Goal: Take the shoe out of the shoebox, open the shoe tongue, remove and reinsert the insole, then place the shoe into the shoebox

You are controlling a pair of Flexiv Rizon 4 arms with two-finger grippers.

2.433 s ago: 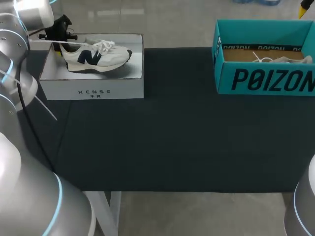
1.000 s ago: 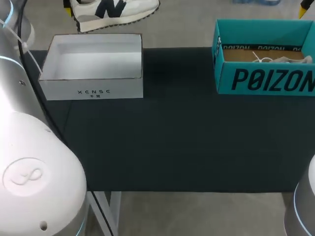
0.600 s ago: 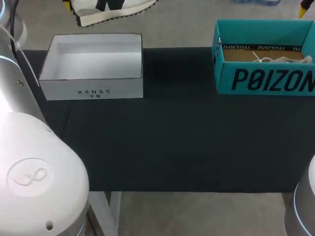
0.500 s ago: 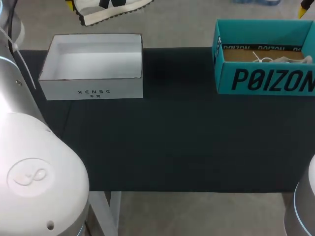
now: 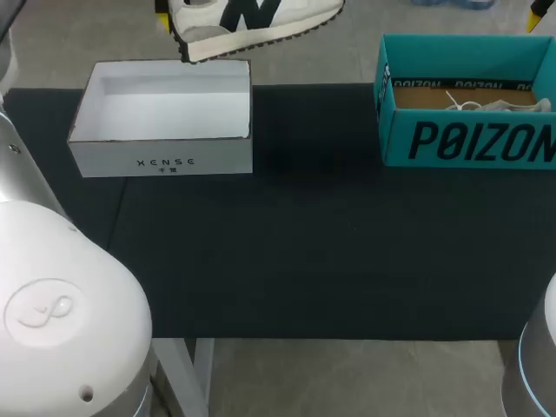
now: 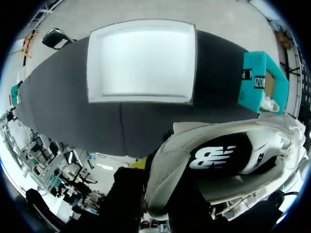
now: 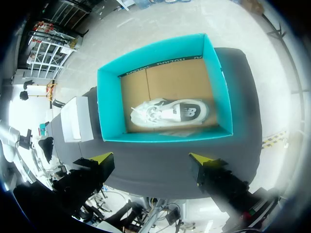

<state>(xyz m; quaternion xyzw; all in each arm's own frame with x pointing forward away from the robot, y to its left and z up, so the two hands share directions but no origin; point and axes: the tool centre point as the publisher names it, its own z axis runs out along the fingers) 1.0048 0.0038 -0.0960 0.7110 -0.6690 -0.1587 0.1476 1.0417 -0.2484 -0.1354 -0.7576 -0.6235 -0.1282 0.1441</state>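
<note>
A white sneaker with a dark logo (image 5: 252, 19) hangs in the air behind the empty white shoebox (image 5: 161, 161), toe pointing right. My left gripper (image 5: 163, 10) is shut on its heel, at the head view's top edge. In the left wrist view the sneaker (image 6: 228, 160) fills the space ahead of my left gripper (image 6: 158, 194), with the white shoebox (image 6: 141, 60) far below. My right gripper (image 7: 150, 160) stands open high above a teal shoebox (image 7: 111, 107), with nothing between its fingers.
The teal shoebox (image 5: 469, 139) stands at the table's back right and holds a second white sneaker (image 7: 170, 112), whose laces (image 5: 465, 102) show in the head view. The dark mat (image 5: 304, 243) covers the table in front of both boxes.
The left gripper lifted the sneaker out of the white shoebox and up behind it. In the last half second the sneaker has moved to the right. The right gripper has stayed open.
</note>
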